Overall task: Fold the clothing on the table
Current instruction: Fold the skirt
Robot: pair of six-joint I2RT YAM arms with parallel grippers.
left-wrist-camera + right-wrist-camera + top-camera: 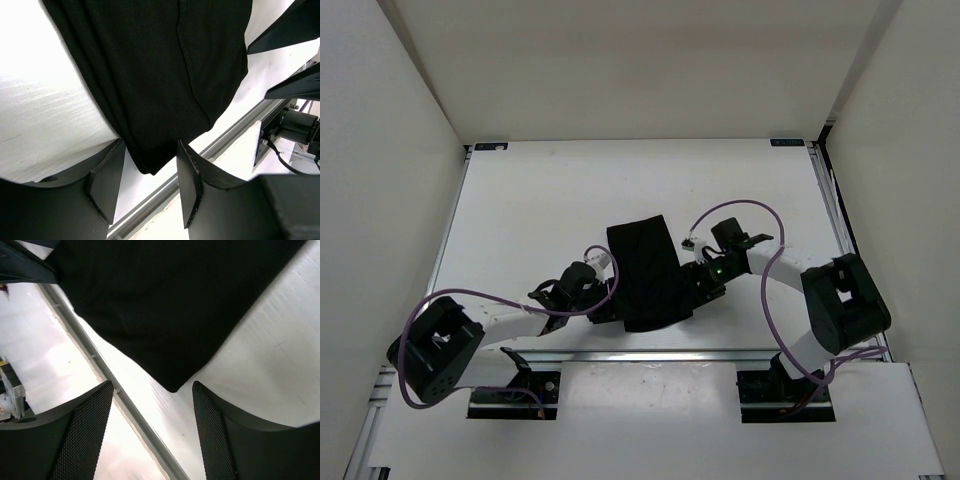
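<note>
Top external view: the plain black soft fabric garment is laid mid-table on the large flat white tabletop — the left gripper at its 8 o'clock, the right gripper at 3 o'clock. Both jaws are held wide, nothing clamped; one garment corner is seen between the left fingers.

Clothing blocks the gap between left arm and right arm.

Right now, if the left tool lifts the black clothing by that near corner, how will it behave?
Likely floppy: the clothing lies in soft, rounded folds, so it should drape and the fold may fall open. Probably light, since its layers look thin. Pushed, the matte fabric would more likely bunch than slide on the table.
</note>
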